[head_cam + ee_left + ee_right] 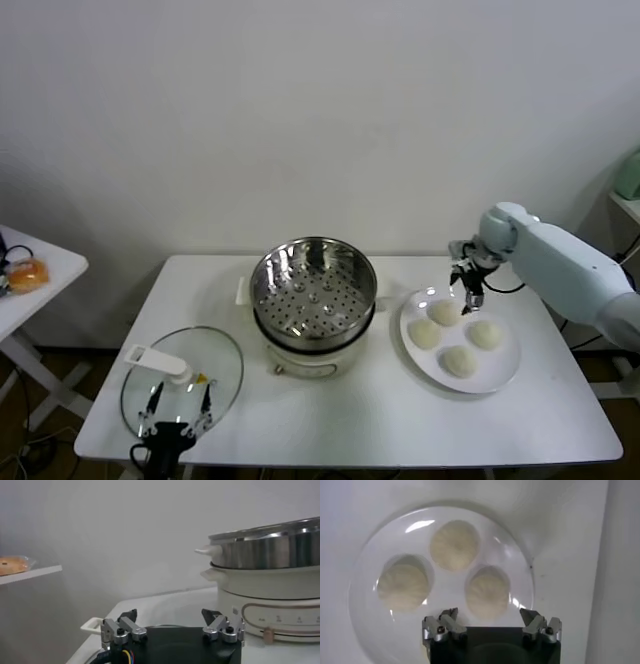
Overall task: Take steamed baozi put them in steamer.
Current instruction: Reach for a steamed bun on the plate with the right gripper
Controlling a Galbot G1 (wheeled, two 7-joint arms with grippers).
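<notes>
Four cream-white baozi lie on a white plate [505, 372] at the right: one at the back [445, 311], one on the left [424, 333], one on the right [485, 334] and one at the front [460, 361]. My right gripper [468, 292] hovers open and empty over the plate's far side, just above the back baozi. The right wrist view shows the gripper [490, 617] open above three baozi [488, 591]. The steel steamer [312, 285] stands empty on its white base at the table's middle. My left gripper [180, 398] is open and parked at the front left.
A glass lid [215, 360] with a white handle lies at the front left, under the left gripper. An orange-brown bun [27, 272] sits on a side table at the far left. The steamer's side [270, 547] also shows in the left wrist view.
</notes>
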